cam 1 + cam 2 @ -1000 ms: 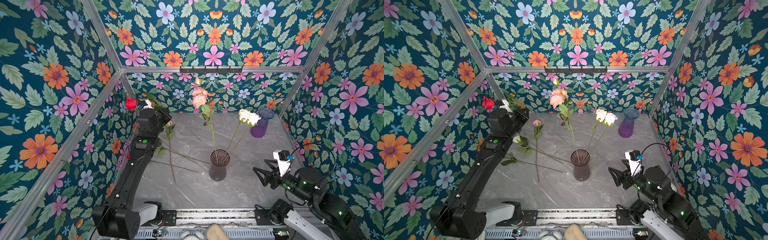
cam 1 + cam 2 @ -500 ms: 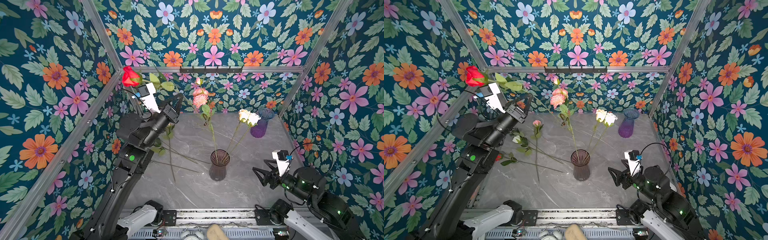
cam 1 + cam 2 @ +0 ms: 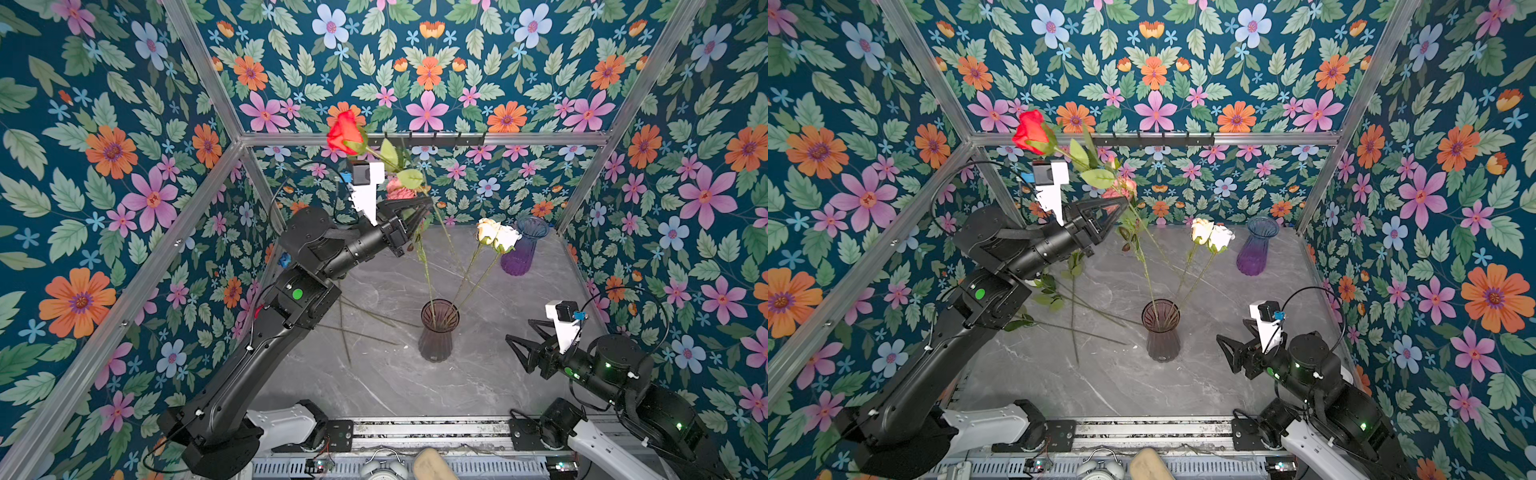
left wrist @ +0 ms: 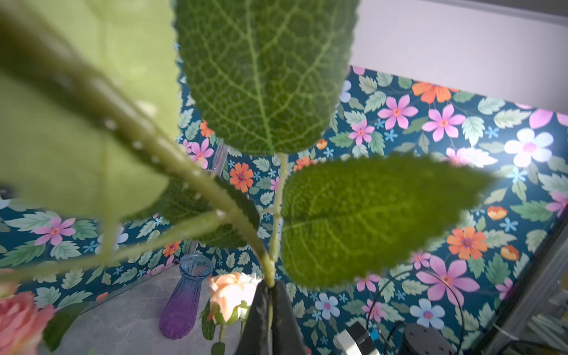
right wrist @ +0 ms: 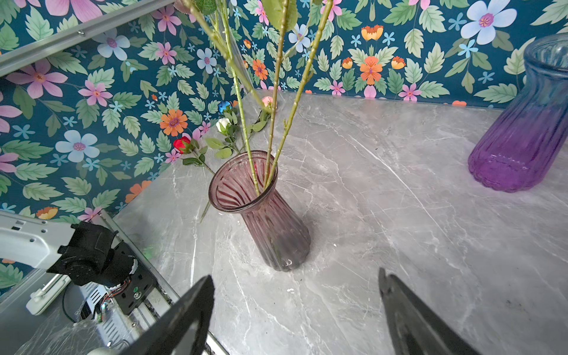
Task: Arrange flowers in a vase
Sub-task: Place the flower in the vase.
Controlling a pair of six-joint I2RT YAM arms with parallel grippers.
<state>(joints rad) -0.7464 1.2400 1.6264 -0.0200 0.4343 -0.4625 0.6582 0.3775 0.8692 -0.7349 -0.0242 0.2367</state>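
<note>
Aloft, red rose [image 3: 344, 132] aslant, bloom uppermost, stem in tight left claw [image 3: 428, 203].

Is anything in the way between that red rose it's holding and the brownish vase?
Yes. Three stems already in the vase rise between it and the rose; the pink bloom sits right by the left pincer.

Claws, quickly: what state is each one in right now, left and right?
Left claw: shut on the red rose, gripping its stem.
Right claw: open, holding nothing.
</note>
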